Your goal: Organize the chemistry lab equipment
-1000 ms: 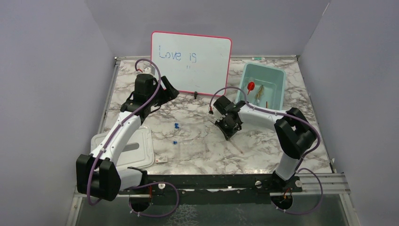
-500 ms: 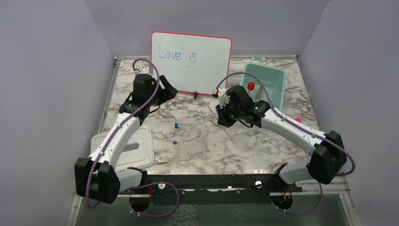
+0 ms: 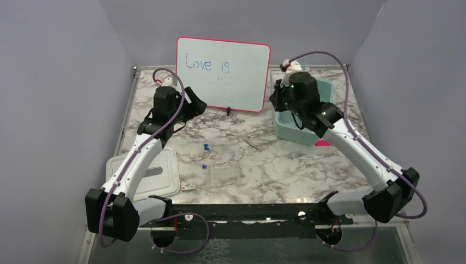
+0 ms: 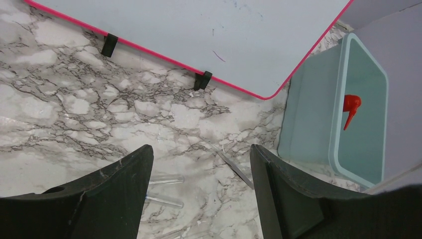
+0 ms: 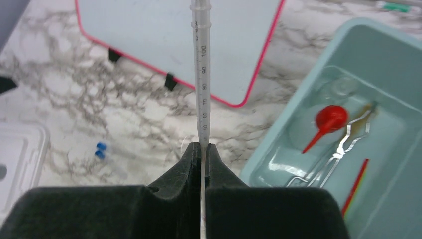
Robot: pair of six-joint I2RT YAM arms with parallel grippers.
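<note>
Plainly, the right pincer (image 5: pixel 201 149) was clamped on a thin, clear, graduated pipette (image 5: pixel 201 74) that stood straight out past its black tips. To its right sat a smooth teal tub (image 5: pixel 281 124). The tub held a red-nozzled bottle (image 5: pixel 326 119), bent metal tongs (image 5: pixel 343 144) and a slim red tool (image 5: pixel 356 184). Two blue-capped tubes (image 5: pixel 101 149) lay to its left on the veined marble bench (image 5: pixel 59 84). The left pincer (image 4: pixel 199 159) hung with its jaws apart above a thin grey sliver (image 4: pixel 234 168) and clear tubes (image 4: pixel 164 179).
</note>
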